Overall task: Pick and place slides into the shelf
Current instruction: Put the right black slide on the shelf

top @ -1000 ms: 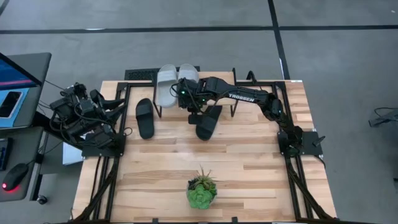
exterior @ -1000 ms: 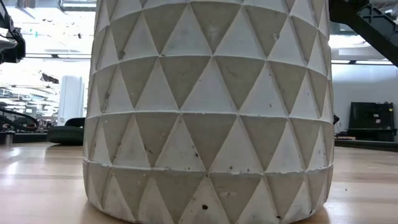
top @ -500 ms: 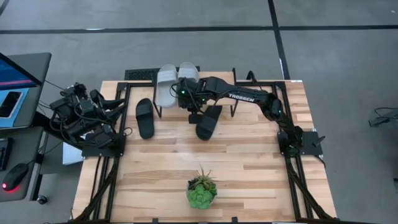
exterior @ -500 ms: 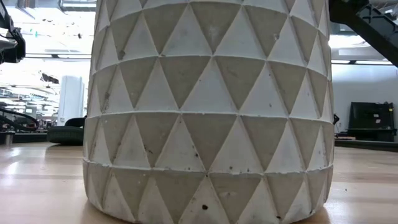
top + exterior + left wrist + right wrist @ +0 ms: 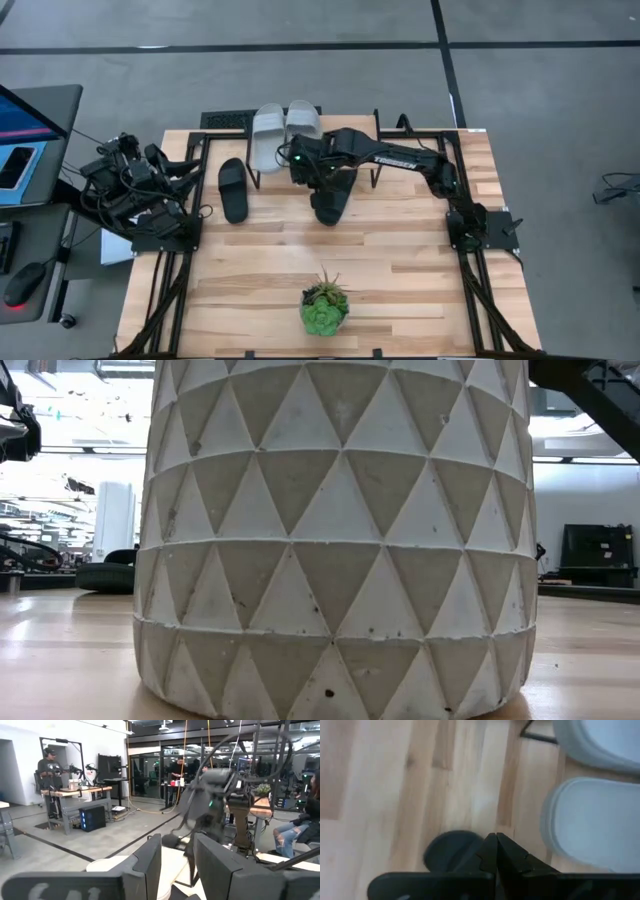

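On the slatted wooden desk (image 5: 400, 250), the right gripper (image 5: 300, 168) hangs with its fingers pressed together, holding nothing, above the black rubber slide (image 5: 330, 200) near centre. At its 12 o'clock, two light grey rubber slides (image 5: 268, 135) rest on the low wire-legged shelf (image 5: 375, 125). Another black slide (image 5: 233, 189) lies at 9 o'clock. The left gripper (image 5: 177, 865) waits partly open at the desk's left edge.

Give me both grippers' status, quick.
Left gripper: fingers parted, holding nothing, parked at the table's left edge.
Right gripper: fingers shut, empty, above the black slide by the shelf.
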